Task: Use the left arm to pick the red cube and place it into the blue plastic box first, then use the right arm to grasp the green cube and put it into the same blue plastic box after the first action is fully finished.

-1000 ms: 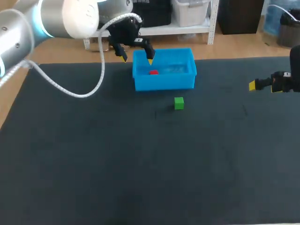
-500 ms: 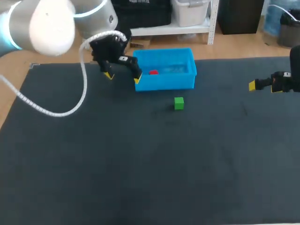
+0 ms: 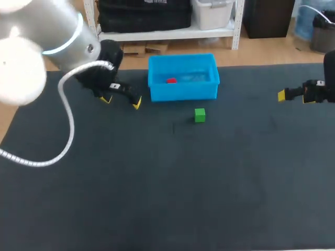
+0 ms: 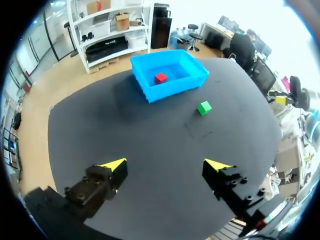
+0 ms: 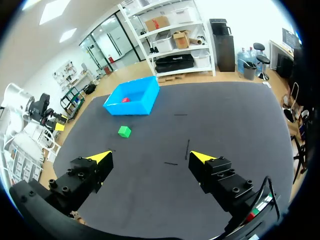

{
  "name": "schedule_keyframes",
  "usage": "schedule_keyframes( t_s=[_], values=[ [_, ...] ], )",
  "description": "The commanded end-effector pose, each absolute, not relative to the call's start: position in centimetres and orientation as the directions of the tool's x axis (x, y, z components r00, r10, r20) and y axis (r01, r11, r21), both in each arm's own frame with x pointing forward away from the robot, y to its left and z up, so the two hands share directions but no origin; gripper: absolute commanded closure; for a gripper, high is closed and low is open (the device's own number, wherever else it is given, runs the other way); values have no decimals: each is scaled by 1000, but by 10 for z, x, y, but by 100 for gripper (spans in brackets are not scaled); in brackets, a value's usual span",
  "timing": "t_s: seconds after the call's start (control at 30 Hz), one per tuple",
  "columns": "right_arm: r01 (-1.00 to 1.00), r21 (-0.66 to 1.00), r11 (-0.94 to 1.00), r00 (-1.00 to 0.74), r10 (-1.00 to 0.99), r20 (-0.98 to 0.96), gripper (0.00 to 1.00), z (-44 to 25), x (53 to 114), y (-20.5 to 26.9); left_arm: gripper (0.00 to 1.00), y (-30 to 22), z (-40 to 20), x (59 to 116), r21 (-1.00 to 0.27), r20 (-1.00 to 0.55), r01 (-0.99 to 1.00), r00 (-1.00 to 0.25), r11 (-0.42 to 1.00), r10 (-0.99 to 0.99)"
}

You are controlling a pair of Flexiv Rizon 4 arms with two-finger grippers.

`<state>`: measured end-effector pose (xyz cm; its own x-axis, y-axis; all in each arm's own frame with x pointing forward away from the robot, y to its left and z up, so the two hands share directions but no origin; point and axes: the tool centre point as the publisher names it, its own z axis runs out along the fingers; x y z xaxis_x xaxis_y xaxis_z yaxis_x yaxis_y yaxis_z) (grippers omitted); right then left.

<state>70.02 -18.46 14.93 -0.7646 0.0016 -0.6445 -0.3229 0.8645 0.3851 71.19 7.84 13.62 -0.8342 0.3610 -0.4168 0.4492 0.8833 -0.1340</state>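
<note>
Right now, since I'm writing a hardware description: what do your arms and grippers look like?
The left arm is silver-grey tubing with a white cap, a blue ring and a white ribbed cable. The left gripper and right gripper have black blocky fingers with yellow tips.

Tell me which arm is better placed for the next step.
Right. The red cube lies in the blue plastic box, so the green cube is next. The right gripper is open and empty, with the cube in view ahead of it; the left gripper looks done.
</note>
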Motion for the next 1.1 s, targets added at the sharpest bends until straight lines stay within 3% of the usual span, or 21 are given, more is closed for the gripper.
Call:
schedule_keyframes(
  t_s=[0.03,1.1],
  values=[
    [-324,385,864,-765,0,-644,0,149,700,-185,0,96,132,701,-172,-778,464,-605,869,169],
    [-317,344,884,-764,-24,-645,0,154,703,-182,0,107,140,699,-217,-743,542,-632,812,223]
  ],
)
